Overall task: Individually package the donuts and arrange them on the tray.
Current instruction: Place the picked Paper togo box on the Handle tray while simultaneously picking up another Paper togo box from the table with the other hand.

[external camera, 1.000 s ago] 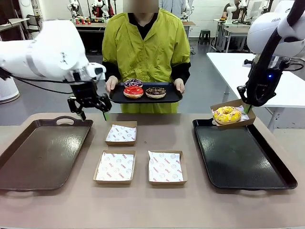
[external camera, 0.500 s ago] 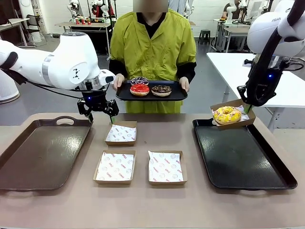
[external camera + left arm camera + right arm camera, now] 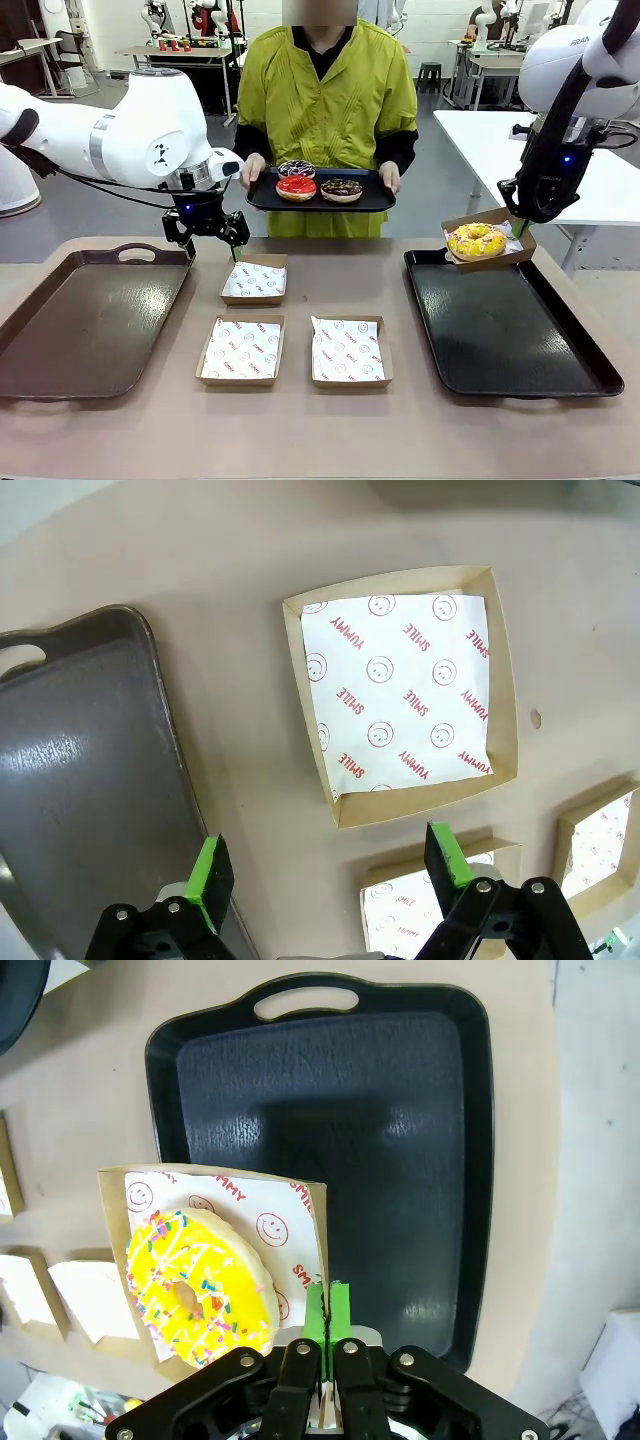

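- Donuts, count 4. The yellow donut lies in a fourth box, held in the air at the black tray's far edge.
- The red donut, chocolate donut and purple donut sit on the person's tray, beyond and left of the black tray.
- Empty boxes, count 3, lie on the surface left of the black tray.
- Right end effector: pinched closed on the fourth box's edge.
- Left end effector: fingers wide apart and empty, well left of the black tray.
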`<state>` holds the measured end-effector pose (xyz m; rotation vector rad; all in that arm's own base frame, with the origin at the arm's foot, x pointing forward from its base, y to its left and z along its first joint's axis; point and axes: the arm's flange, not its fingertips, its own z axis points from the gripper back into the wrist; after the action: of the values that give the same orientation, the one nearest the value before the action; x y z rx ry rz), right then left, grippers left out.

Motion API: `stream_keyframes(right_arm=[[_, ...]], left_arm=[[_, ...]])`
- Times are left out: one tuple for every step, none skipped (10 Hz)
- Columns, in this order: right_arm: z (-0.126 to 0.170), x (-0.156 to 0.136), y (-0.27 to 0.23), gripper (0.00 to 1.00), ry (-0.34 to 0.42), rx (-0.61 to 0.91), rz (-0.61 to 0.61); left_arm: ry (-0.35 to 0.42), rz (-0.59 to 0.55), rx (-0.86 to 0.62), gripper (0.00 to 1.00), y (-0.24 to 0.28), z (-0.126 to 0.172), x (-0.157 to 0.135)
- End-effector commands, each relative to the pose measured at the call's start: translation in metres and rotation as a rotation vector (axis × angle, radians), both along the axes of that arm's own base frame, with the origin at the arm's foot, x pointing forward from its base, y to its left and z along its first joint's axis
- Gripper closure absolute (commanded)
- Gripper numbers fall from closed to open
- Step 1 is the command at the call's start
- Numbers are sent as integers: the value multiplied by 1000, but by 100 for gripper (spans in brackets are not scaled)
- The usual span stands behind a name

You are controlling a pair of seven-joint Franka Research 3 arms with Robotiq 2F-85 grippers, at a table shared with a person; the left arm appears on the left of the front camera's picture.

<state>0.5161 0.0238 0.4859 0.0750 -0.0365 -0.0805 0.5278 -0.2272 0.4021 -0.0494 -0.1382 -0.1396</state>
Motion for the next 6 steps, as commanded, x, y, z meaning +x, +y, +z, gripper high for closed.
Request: stream_keyframes(right_arm=[[3, 0, 0, 99, 7, 1, 0], [0, 0, 0, 99, 0, 0, 0], [-13, 10, 5, 99, -16, -18, 14], [-23, 19, 6, 99, -20, -25, 11], [-32, 26, 5, 99, -18, -22, 2], [-39, 34, 4, 99, -17, -24, 0]], left_arm=[[3, 2, -2, 0, 0, 3, -1], [0, 0, 0, 0, 0, 0, 0], [23, 6, -13, 0, 2, -4, 7], [19, 22, -7, 0, 3, -8, 14], [9, 56, 9, 0, 4, -14, 21], [23, 83, -6, 0, 7, -21, 30]])
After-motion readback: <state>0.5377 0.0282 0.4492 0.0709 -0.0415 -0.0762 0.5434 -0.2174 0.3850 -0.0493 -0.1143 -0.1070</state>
